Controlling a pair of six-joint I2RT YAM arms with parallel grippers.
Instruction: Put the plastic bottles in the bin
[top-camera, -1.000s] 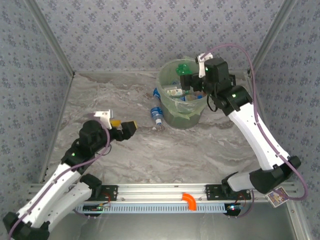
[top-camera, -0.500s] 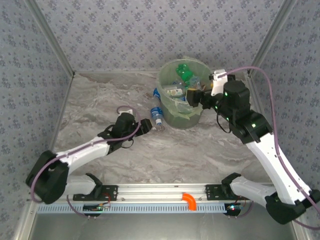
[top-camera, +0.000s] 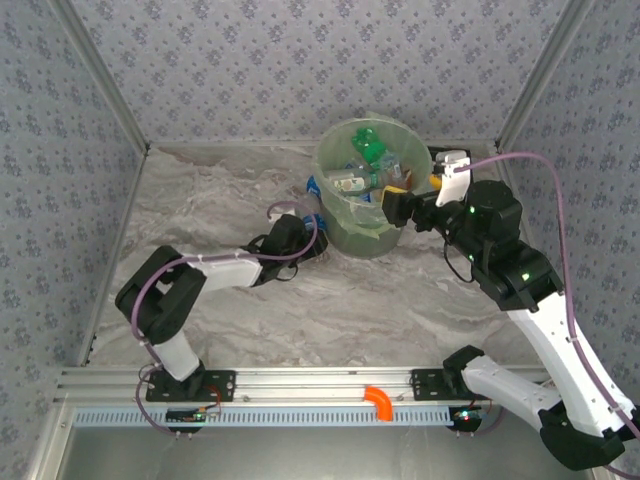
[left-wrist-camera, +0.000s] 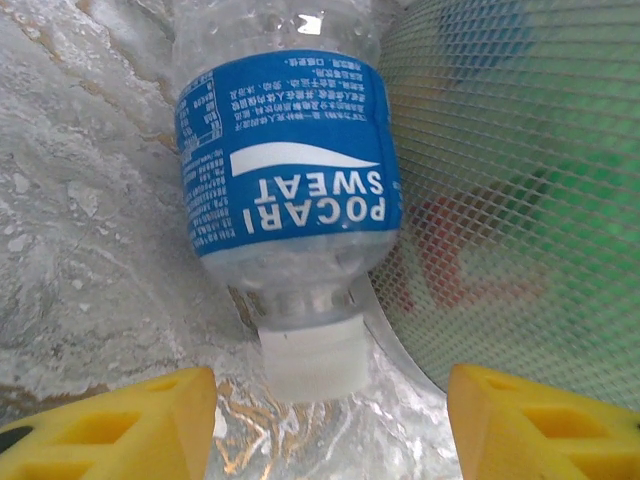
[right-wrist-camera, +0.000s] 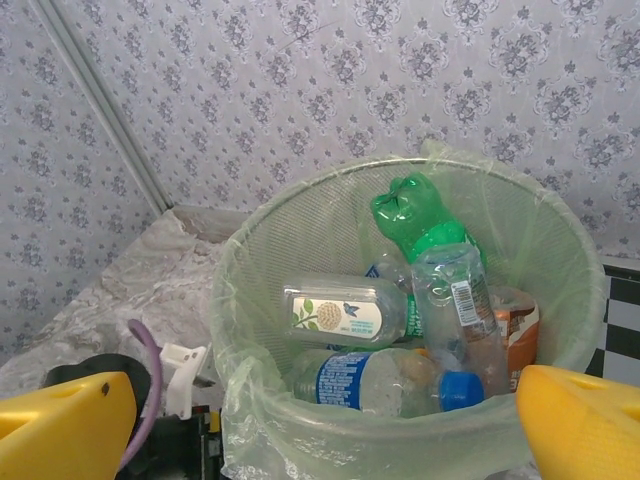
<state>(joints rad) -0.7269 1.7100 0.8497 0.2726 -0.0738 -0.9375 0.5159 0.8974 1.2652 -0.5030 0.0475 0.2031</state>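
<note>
Seen from above, the left hand (top-camera: 303, 243) is stretched toward the bin (top-camera: 345, 232) with a blue-labelled bottle (top-camera: 316, 224) just ahead of its tips, and the right hand (top-camera: 397, 207) is held at the bin's opposite side. In the left wrist view, its yellow fingers (left-wrist-camera: 120, 425) are seen apart and unclamped, the bottle's white neck lying on the tabletop (left-wrist-camera: 70, 220) between them and the bin wall touching the bottle. In the right wrist view, that hand's fingers (right-wrist-camera: 60, 425) are spread wide with nothing gripped, and several bottles (right-wrist-camera: 345, 315) are heaped in the bin straight ahead.
</note>
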